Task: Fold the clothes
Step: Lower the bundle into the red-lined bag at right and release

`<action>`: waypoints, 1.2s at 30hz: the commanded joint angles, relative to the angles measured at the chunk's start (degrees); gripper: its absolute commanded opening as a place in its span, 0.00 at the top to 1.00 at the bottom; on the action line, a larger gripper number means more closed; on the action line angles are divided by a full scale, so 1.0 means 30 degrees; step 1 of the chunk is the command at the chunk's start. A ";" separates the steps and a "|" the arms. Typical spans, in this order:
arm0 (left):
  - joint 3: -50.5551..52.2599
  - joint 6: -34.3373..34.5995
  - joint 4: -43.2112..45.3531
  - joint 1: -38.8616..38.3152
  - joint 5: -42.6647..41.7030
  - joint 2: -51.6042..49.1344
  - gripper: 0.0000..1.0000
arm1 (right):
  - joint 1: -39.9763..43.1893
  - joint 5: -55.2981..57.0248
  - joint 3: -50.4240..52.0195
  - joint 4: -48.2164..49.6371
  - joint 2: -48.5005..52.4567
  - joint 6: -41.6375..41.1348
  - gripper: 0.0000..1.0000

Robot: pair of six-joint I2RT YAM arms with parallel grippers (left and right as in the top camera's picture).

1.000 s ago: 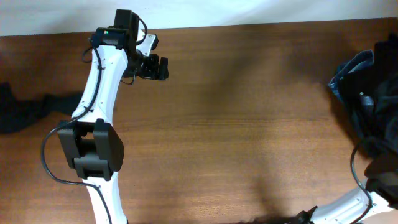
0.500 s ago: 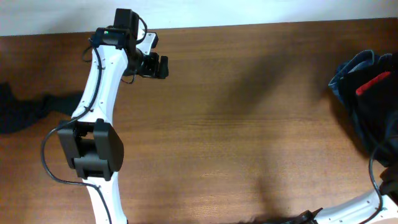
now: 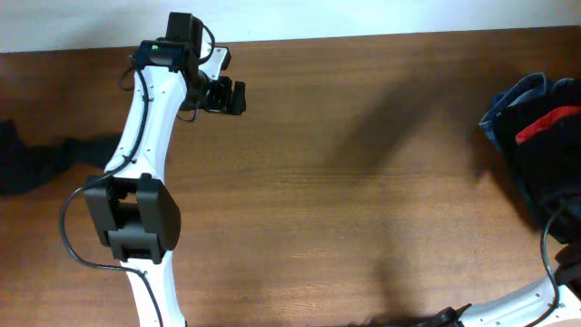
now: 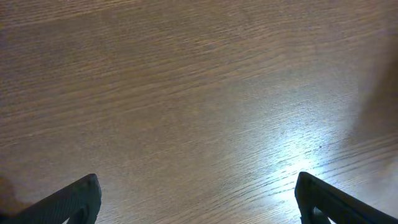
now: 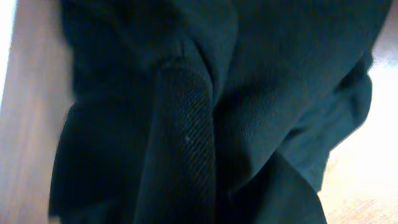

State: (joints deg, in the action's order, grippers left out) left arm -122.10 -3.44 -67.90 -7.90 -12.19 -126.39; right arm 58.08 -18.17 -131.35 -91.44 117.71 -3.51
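Note:
The clothes lie in a heap at the table's right edge: black cloth, a grey-blue piece and a red piece on top. Another dark garment lies at the left edge. My left gripper hovers open at the far left, with only bare wood between its fingers. The right gripper is outside the overhead view. In the right wrist view a black garment with a ribbed band hangs right against the lens and hides the fingers, which are shut on it.
The brown wooden table stretches between the two heaps. The left arm's white links run down the left side. The right arm's white link and its cable sit at the bottom right corner.
At the right heap the black cloth has been drawn off toward the right edge, uncovering the red piece. The left arm has not moved.

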 commanded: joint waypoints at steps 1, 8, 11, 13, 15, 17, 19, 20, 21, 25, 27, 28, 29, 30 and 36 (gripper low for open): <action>-0.0175 0.0124 0.0000 0.0007 -0.0357 0.0022 0.01 | 0.0153 0.1355 0.1851 0.0714 -0.0175 -0.1027 0.96; -0.0175 0.0124 0.0007 0.0015 -0.0357 0.0022 0.01 | 0.1071 0.0372 0.4597 0.1872 -0.0175 -0.1654 0.87; -0.0175 0.0124 0.0015 0.0007 -0.0357 0.0022 0.01 | 0.1566 -0.0845 0.4510 0.2033 -0.0197 -0.1654 0.62; -0.0175 0.0124 0.0015 0.0007 -0.0357 0.0022 0.01 | 0.1829 -0.1617 0.4350 0.2113 -0.0219 -0.1647 0.47; -0.0175 0.0124 0.0007 0.0007 -0.0364 0.0022 0.01 | 0.2033 -0.2259 0.4014 0.2157 -0.0219 -0.1639 0.36; -0.0175 0.0124 0.0015 0.0007 -0.0357 0.0022 0.01 | 0.2040 -0.2849 0.3548 0.2222 -0.0219 -0.1355 0.30; -0.0175 0.0124 0.0015 0.0007 -0.0364 0.0022 0.01 | 0.2011 -0.3628 0.2841 0.2222 -0.0219 -0.0772 0.25; -0.0175 0.0124 0.0022 0.0007 -0.0364 0.0022 0.01 | 0.2004 -0.3818 0.2455 0.2222 -0.0226 -0.0765 0.24; -0.0175 0.0124 0.0022 0.0007 -0.0364 0.0022 0.01 | 0.2004 -0.3898 0.2084 0.2215 -0.0219 -0.0758 0.23; -0.0175 0.0131 0.0007 0.0007 -0.0364 0.0022 0.01 | 0.2004 -0.4379 -0.0007 0.2215 -0.0226 0.0044 0.20; -0.0175 0.0131 0.0022 0.0007 -0.0364 0.0022 0.01 | 0.2004 -0.4371 -0.1005 0.2222 -0.0226 0.0102 0.20; -0.0175 0.0131 0.0022 -0.0029 -0.0364 0.0022 0.01 | 0.2004 -0.4371 -0.1530 0.2310 -0.0226 0.0102 0.20; -0.0175 0.0131 0.0022 -0.0029 -0.0364 0.0022 0.01 | 0.1996 -0.4379 -0.1909 0.2455 -0.0226 0.0095 0.19; -0.0175 0.0131 0.0051 -0.0066 -0.0364 0.0022 0.01 | 0.1967 -0.4379 -0.2127 0.2659 -0.0226 0.0102 0.19; -0.0175 0.0131 0.0117 -0.0102 -0.0364 0.0022 0.01 | 0.0474 -0.4189 -0.2251 0.4146 -0.0022 0.2142 0.21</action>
State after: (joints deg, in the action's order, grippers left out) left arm -122.10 -3.46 -67.83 -7.92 -12.21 -126.39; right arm 62.76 -30.09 -137.47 -79.72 117.71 -1.87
